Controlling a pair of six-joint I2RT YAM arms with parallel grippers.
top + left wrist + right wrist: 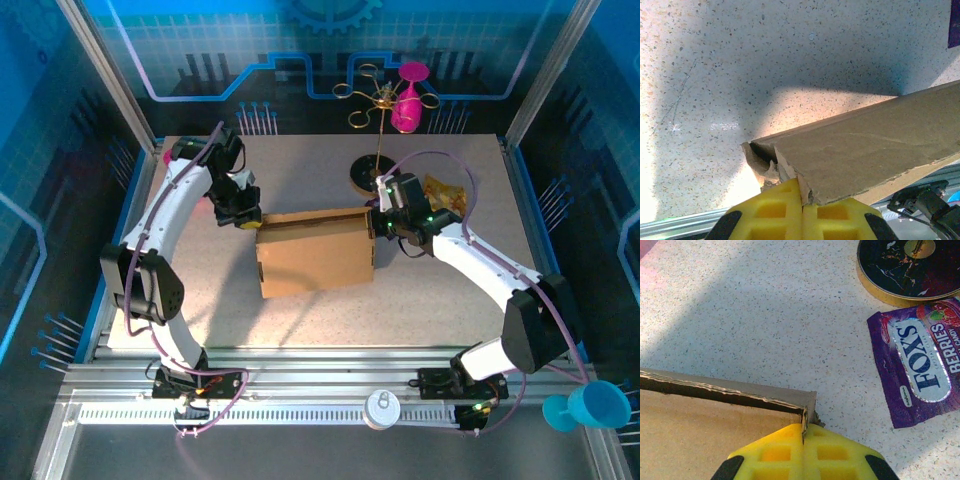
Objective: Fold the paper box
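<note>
Brown cardboard, the paper box (316, 252) sits centrally on the table (300, 325), its far left corner clamped between the closed left fingers (771, 214) and its far right corner between the closed right fingers (776, 454).

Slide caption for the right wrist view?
Right gripper pinches a paper box corner; purple candy packet and dark round base nearby.

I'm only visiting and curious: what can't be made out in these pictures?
Top external: inside of the paper box, hidden by its own cardboard.
Left wrist: the box's other end, cut off by the right edge.
Right wrist: candy packet and black disc, cut off by the frame.
Wrist views: how much cardboard the left tool and right tool pinch, hidden inside the grip.
</note>
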